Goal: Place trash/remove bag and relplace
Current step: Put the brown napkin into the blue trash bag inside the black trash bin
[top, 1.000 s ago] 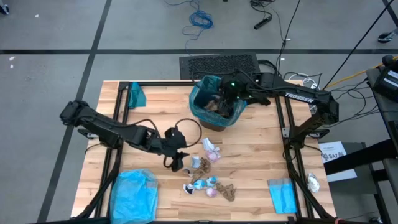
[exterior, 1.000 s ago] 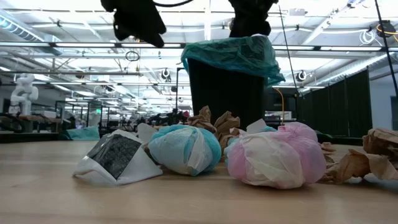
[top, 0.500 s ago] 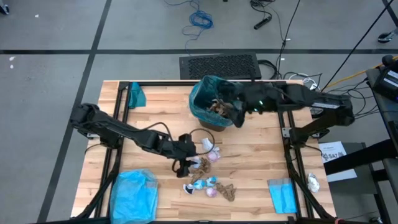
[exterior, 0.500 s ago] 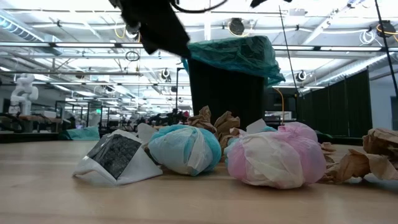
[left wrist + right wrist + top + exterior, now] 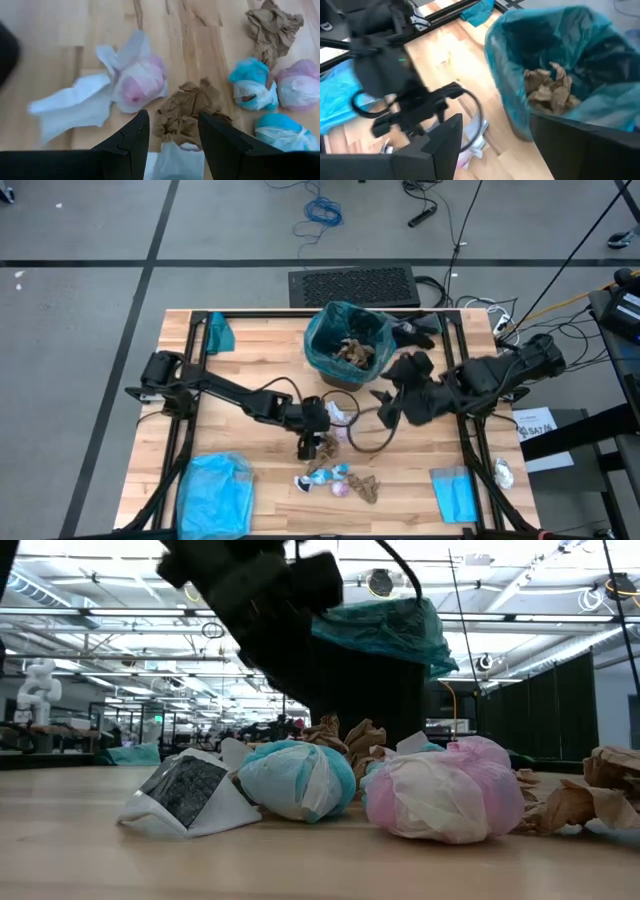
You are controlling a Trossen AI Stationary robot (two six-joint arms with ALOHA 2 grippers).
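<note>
The left pincer (image 5: pixel 170 137) hangs open and empty just above the trash (image 5: pixel 189 107): a crumpled brown paper scrap lies between its fingertips, a pink-and-white wad just beside it, blue and pink wads on its other side, all loose on the bench (image 5: pixel 420 450). Farther off, the right pincer (image 5: pixel 392 412) also stands open and holds nothing. Beyond it stands the bin, lined with the teal bag (image 5: pixel 322 350), brown scraps inside.

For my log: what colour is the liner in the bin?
Dark teal-green liner, translucent; the right wrist view shows it best.
</note>
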